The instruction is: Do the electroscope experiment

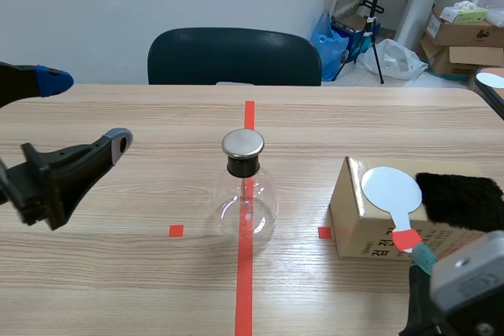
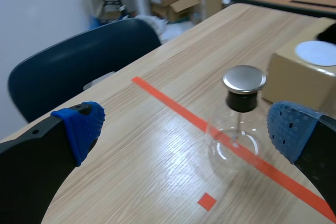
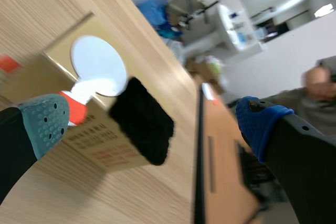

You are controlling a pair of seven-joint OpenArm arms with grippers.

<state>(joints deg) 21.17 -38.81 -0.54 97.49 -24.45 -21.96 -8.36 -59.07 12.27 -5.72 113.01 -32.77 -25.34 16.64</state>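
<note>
While left gripper [image 2: 184, 129] and right gripper [image 3: 152, 124] are held wide, one flask [image 1: 246, 198], one box [image 1: 354, 226], one paddle [image 1: 391, 189], one black pad [image 1: 461, 198] (perhaps fur) are counted; flask: clear, round, metal-capped.

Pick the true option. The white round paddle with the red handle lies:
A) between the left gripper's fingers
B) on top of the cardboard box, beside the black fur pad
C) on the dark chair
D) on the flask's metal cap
B: the scene view shows the white paddle lying flat on top of the cardboard box, right beside the black fur pad.
</note>
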